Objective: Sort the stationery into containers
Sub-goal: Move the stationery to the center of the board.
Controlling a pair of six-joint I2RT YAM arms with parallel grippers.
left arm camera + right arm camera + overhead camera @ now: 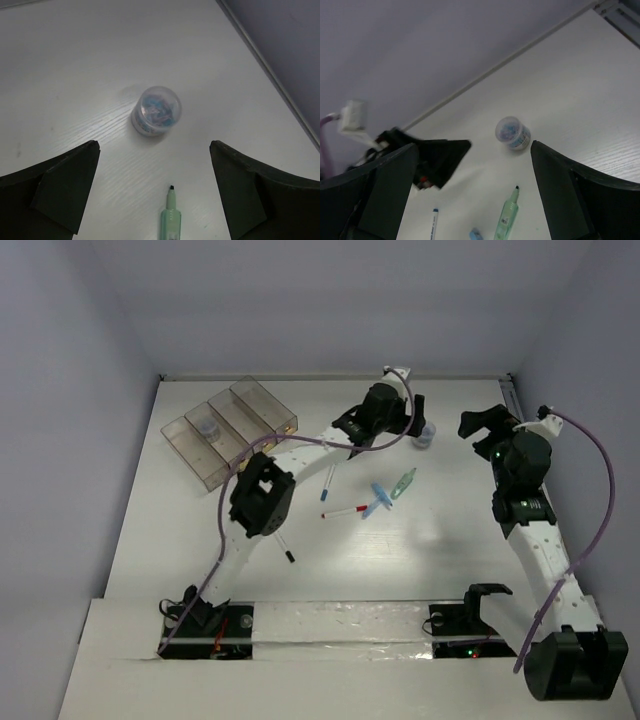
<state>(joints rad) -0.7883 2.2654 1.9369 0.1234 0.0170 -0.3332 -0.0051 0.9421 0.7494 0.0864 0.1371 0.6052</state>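
**1. Left gripper.** I hold my left gripper (154, 150) over the far part of the table (180, 540), pointing mostly forward. The jaws are spread wide. Nothing sits between them and nothing touches either finger.

**2. Round tub.** A round tub (156, 111) stands upright just ahead of my left fingertips, in line with the gap between them and clear of both. Its wall is clear, and small blue and pink pieces lie inside.

**3. Marker.** A pale-green marker (170, 216) lies flat on the near side of the tub. Its black tip aims at the tub and stops short of it.

**4. Right gripper.** I hold my right gripper (474, 147) raised over the far right of the table. The jaws are fully spread and empty. Its camera sees the same tub and marker.

**5. Loose items, mid-table.**
- The blue-tipped pen (329, 483) and the red-tipped pen (345, 511) lie near each other.
- The blue clip (378, 498) lies just beside the red-tipped pen's end.
- The black-tipped pen (285, 548) lies partly under my left arm.

**6. Containers.** The containers (190, 455), four joined bins, stand at the far left, well apart from both grippers. A grey-blue roll (207, 425) rests in one of the left-hand bins. It is probably the second from the left, but the overhead view does not settle this.
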